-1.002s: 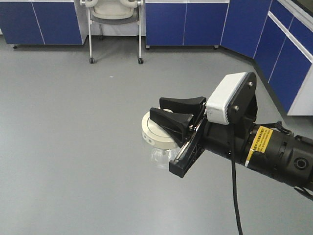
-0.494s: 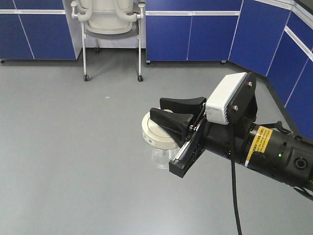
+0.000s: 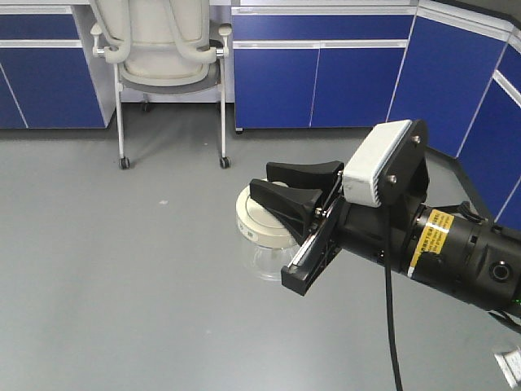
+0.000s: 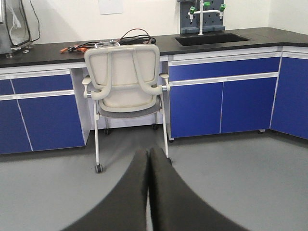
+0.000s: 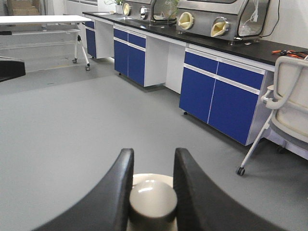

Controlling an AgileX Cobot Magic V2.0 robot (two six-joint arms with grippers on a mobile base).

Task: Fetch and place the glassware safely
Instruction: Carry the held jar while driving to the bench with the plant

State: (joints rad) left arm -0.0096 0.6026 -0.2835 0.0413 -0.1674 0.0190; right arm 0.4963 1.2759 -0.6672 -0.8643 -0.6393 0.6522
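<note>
- Front view: the right gripper (image 3: 262, 179) is clamped on the top of the glass jar (image 3: 262, 244) and holds it by its cream lid (image 3: 251, 220). The jar hangs in the air over the grey floor (image 3: 122, 269) with nothing under it. I think this is the carrying step: the jar is picked up but not yet put down.
- Front view: there is lots of bare floor to the left and ahead. The chair (image 3: 163, 32) and the blue cabinets (image 3: 317, 81) stand well away at the back. More cabinets run down the right side.
- Left wrist view: the left gripper (image 4: 148, 166) has its two fingers pressed together and holds nothing. The chair sits ahead, by the black counter (image 4: 38, 52).
- Right wrist view: two black fingers (image 5: 115, 192) squeeze the round knob (image 5: 153, 204) on the lid. The floor ahead is open, with cabinets and the chair off to the right.
- Next, I think the arm must keep its squeeze firm, go slowly, hold the jar level, and lift it above any counter edge before setting it down.
</note>
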